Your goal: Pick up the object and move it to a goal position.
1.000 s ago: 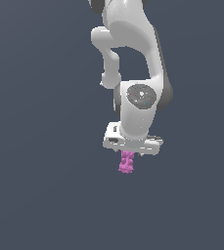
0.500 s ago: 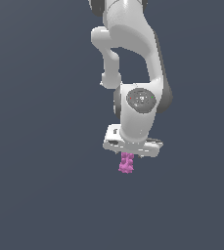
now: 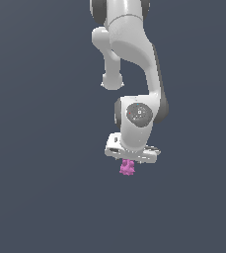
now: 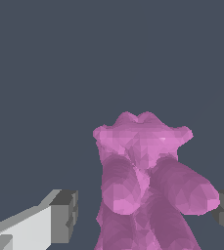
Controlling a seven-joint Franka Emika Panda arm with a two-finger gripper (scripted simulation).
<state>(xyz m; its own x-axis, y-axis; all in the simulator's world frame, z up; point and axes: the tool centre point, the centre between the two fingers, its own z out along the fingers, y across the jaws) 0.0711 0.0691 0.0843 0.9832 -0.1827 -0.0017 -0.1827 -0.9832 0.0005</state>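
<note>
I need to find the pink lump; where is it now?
In the exterior view the pink lump sits just under the white hand, slightly below the picture's centre; the wrist view shows it between the fingers.

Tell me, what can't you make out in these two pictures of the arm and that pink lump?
- Exterior view: the gripper fingers are hidden behind the hand's body, so the grip on the pink lump cannot be judged.
- Wrist view: the pink lump is cut off by the picture's edge; one finger stands apart from it, the other is mostly cut off by the right edge.
- Both views: no goal marker or surface edge shows.
</note>
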